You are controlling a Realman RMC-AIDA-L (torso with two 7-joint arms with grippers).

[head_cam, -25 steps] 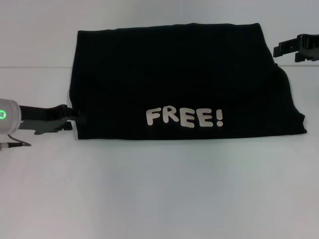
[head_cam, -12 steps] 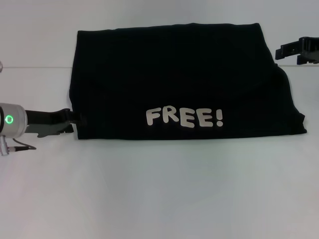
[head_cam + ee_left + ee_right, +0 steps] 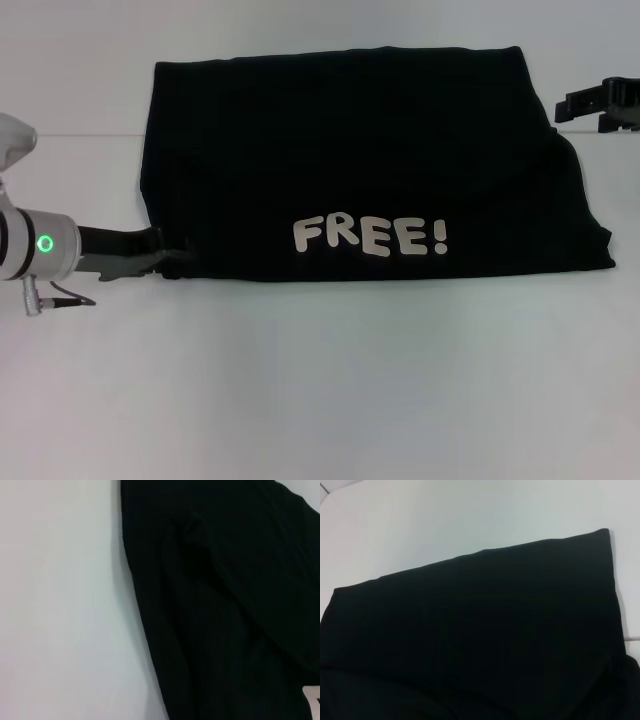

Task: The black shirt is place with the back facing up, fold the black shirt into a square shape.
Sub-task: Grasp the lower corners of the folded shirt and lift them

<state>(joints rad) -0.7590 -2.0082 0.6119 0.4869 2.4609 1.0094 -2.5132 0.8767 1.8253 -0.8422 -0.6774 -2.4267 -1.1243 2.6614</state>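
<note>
"FREE!" is printed in white along the near edge of the folded shirt [image 3: 350, 150], whose near-left corner is met by the left gripper [image 3: 172, 252], grip unclear, while the right gripper [image 3: 580, 103] is held apart.

I see wide free surface [image 3: 330, 390] in front of the black shirt [image 3: 350, 150]. The left gripper [image 3: 178, 258] blocks its near left corner, and the right gripper [image 3: 570, 105] is beside its far right corner.
</note>
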